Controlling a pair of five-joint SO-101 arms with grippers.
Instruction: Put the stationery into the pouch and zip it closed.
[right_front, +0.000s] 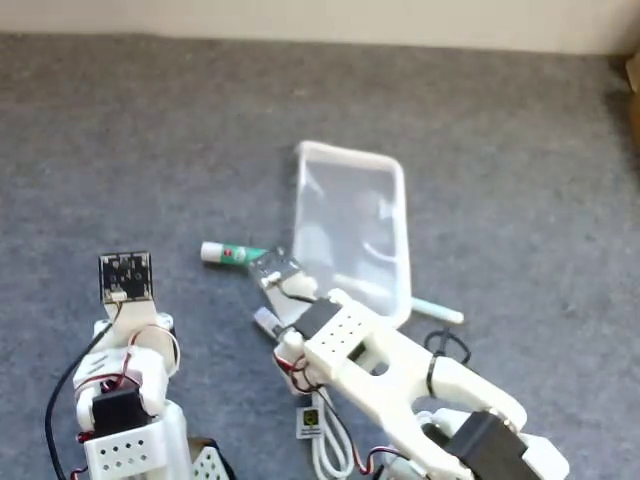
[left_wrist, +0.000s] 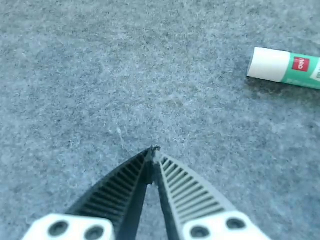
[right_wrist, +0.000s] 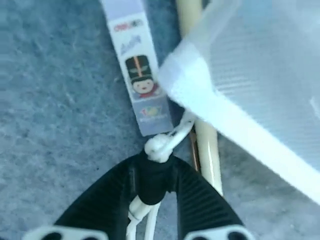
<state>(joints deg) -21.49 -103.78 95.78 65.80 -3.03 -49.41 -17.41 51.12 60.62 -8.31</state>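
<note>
Both are closed: left gripper (left_wrist: 152, 150) empty, right gripper (right_wrist: 155, 167) pinching the zip pull (right_wrist: 157, 147) of the pouch (right_front: 350, 215); best drawn straight along the zip.

The pouch (right_front: 350, 225) has its near left corner hidden under the right arm (right_front: 400, 365). The pen (right_front: 437, 311) lies beneath it. The picture's edge cuts off the glue stick (left_wrist: 285, 67). The pull cord (right_wrist: 181, 129) disappears inside the right pincer (right_wrist: 156, 162).

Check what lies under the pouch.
A cream pencil runs under a corner of the pouch, its middle covered by the edge. A printed packet lies beside that corner, not clearly under it. Anything else beneath is hidden.
</note>
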